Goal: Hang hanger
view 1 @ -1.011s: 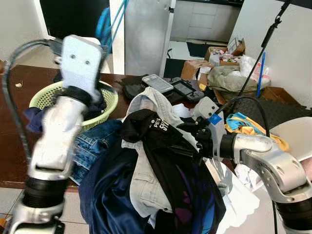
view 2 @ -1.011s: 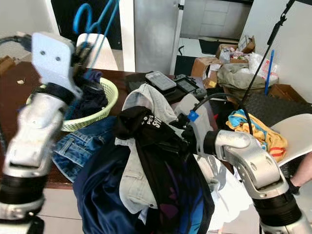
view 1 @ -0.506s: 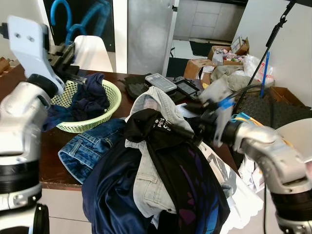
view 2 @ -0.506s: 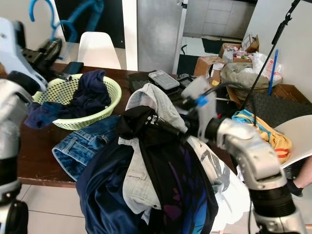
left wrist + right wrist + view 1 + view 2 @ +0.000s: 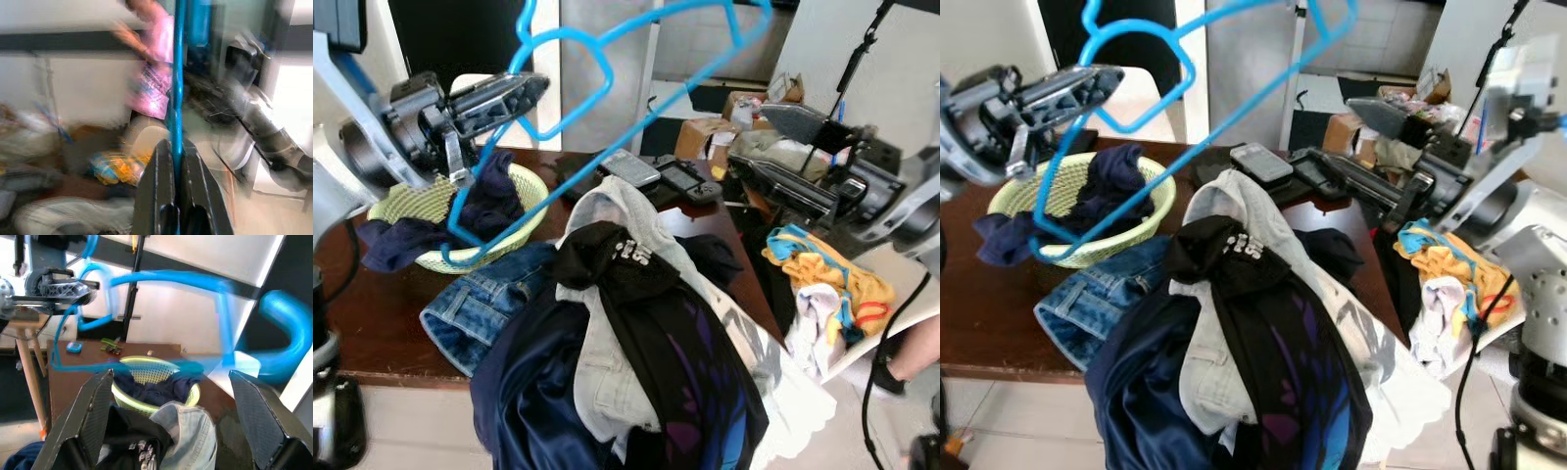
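Observation:
My left gripper (image 5: 540,84) is raised at the upper left and is shut on the blue plastic hanger (image 5: 651,117). The hanger slants across the scene, from over the basket up to the top right. In the left wrist view the fingers (image 5: 159,186) clamp a blue bar of the hanger (image 5: 176,98). At the right my right gripper (image 5: 754,137) is held open and empty, above and to the right of the heap of clothes (image 5: 626,323). Its wrist view shows the fingers (image 5: 95,416) wide apart, with the blurred hanger (image 5: 161,281) ahead.
A green basket (image 5: 396,204) of dark clothes stands on the brown table (image 5: 372,313), with jeans (image 5: 480,299) beside it. Phones and a controller (image 5: 628,166) lie further back. Yellow clothes (image 5: 813,264) lie on a white chair at the right. A person in pink (image 5: 154,73) stands beyond.
My right gripper has lifted away from the black garment on the heap and opened. My left arm has swung the hanger forward and across the scene. The camera has shifted a little.

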`<state>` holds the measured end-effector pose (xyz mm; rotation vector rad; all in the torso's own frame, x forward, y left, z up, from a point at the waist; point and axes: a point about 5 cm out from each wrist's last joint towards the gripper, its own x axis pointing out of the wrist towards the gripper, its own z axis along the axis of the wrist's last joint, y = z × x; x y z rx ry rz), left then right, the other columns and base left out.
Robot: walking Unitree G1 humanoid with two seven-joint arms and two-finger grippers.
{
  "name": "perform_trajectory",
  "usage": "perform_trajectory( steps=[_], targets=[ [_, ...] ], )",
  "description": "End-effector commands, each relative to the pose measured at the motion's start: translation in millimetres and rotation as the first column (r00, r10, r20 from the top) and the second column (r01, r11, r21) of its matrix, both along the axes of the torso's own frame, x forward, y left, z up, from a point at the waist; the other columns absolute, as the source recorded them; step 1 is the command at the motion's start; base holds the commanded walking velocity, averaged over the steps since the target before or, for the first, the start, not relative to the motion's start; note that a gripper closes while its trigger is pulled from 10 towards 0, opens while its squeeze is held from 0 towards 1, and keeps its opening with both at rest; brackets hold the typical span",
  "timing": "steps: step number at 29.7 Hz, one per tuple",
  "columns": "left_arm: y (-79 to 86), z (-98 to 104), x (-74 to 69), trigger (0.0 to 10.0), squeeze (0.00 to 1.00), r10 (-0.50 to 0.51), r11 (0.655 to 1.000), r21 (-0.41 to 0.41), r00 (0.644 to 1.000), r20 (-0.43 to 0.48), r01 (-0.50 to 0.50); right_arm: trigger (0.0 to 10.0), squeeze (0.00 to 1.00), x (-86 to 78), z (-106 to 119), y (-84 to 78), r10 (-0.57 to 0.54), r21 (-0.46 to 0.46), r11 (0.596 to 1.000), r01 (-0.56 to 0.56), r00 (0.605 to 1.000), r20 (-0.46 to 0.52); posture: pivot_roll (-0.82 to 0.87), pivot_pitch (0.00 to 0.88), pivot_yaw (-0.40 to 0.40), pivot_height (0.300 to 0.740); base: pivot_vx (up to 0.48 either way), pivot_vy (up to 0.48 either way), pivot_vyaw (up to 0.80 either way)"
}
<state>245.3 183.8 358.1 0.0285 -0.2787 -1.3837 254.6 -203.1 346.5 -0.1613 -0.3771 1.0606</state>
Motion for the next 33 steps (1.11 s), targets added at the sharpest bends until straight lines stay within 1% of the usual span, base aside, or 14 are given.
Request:
perform_trajectory(
  steps=[1, 2, 4, 5, 9, 10, 15, 17, 20, 22, 23, 25, 28, 33],
  targets=[
    [-7.1, -0.8, -16.1, 10.0, 0.0, -0.134, 0.985, 0.108, 0.991, 0.02, 0.131, 10.0, 0.0, -10.5, 12.4, 0.6, 0.048, -0.021, 0.999, -0.047, 0.998, 0.049, 0.05, 0.008, -0.043, 0.74, 0.0, 0.0, 0.0],
    [-9.1, -5.4, -20.0, 10.0, 0.0, -0.167, 0.973, 0.165, 0.986, 0.028, 0.16, 10.0, 0.0, -17.4, 23.1, -0.5, 0.093, 0.004, 0.996, -0.093, 0.992, 0.08, 0.05, 0.006, -0.04, 0.74, 0.0, 0.0, 0.0],
    [-9.1, -5.4, -20.0, 10.0, 0.0, -0.167, 0.973, 0.165, 0.986, 0.028, 0.16, 10.0, 0.0, -17.4, 23.1, -0.5, 0.093, 0.004, 0.996, -0.093, 0.992, 0.08, 0.05, 0.006, -0.04, 0.74, 0.0, 0.0, 0.0],
    [-11.6, -10.9, -20.5, 10.0, 0.0, -0.169, 0.963, 0.219, 0.985, 0.027, 0.159, 10.0, 0.0, -23.5, 32.8, -2.0, 0.123, 0.028, 0.992, -0.126, 0.986, 0.115, 0.05, 0.007, -0.039, 0.74, 0.0, 0.0, 0.0],
    [-13.8, -15.2, -19.4, 10.0, 0.0, -0.163, 0.955, 0.251, 0.987, 0.008, 0.156, 10.0, 0.0, -27.3, 37.5, -2.9, 0.136, 0.031, 0.99, -0.141, 0.982, 0.128, 0.05, 0.007, -0.039, 0.74, 0.0, 0.0, 0.0],
    [-16.7, -19.7, -17.7, 10.0, 0.0, -0.157, 0.948, 0.279, 0.988, 0.002, 0.151, 10.0, 0.0, -26.9, 34.1, 0.2, 0.123, -0.02, 0.992, -0.121, 0.987, 0.102, 0.05, 0.009, -0.038, 0.74, 0.0, 0.0, 0.0],
    [-18.5, -23.3, -15.7, 10.0, 0.0, -0.151, 0.943, 0.299, 0.988, -0.001, 0.145, 10.0, 0.0, -24.0, 23.8, 4.8, 0.091, -0.113, 0.99, -0.085, 0.995, 0.045, 0.05, 0.01, -0.037, 0.74, 0.0, 0.0, 0.0],
    [-12.5, -25.7, -5.6, 10.0, 0.0, -0.069, 0.944, 0.324, 0.997, 0.023, 0.058, 10.0, 0.0, -17.6, 8.1, 0.1, 0.018, -0.217, 0.976, -0.023, 1.0, -0.026, 0.05, 0.01, -0.037, 0.74, 0.0, 0.0, 0.0],
    [-12.5, -25.7, -5.6, 10.0, 0.0, -0.069, 0.944, 0.324, 0.997, 0.023, 0.058, 10.0, 0.0, -17.6, 8.1, 0.1, 0.018, -0.217, 0.976, -0.023, 1.0, -0.026, 0.05, 0.01, -0.037, 0.74, 0.0, 0.0, 0.0],
    [-7.5, -26.6, -0.3, 10.0, 0.0, -0.023, 0.942, 0.334, 0.999, 0.036, 0.009, 10.0, 0.0, -14.2, 2.4, -4.4, -0.022, -0.245, 0.97, 0.009, 0.998, -0.052, 0.05, 0.01, -0.036, 0.74, 0.0, 0.0, 0.0],
    [4.2, -27.0, 6.4, 10.0, 0.0, 0.052, 0.935, 0.347, 0.997, 0.053, -0.067, 10.0, 0.0, -8.8, -6.8, -14.0, -0.092, -0.284, 0.957, 0.064, 0.992, -0.088, 0.05, 0.01, -0.036, 0.74, 0.0, 0.0, 0.0],
    [4.2, -27.0, 6.4, 10.0, 0.0, 0.052, 0.935, 0.347, 0.997, 0.053, -0.067, 10.0, 0.0, -8.8, -6.8, -14.0, -0.092, -0.284, 0.957, 0.064, 0.992, -0.088, 0.05, 0.01, -0.036, 0.74, 0.0, 0.0, 0.0],
    [35.7, -27.8, 12.6, 10.0, 0.0, 0.184, 0.893, 0.403, 0.979, 0.083, -0.202, 10.0, 0.0, -1.4, -21.5, -40.3, -0.247, -0.349, 0.918, 0.187, 0.959, -0.138, 0.06, 0.016, -0.041, 0.74, 0.0, 0.0, 0.0],
    [44.0, -31.5, 10.9, 10.0, 0.0, 0.195, 0.868, 0.452, 0.978, 0.077, -0.208, 10.0, 0.0, -3.7, -13.4, -51.7, -0.278, -0.323, 0.918, 0.228, 0.954, -0.115, 0.06, 0.017, -0.042, 0.74, 0.0, 0.0, 0.0]
  ],
)
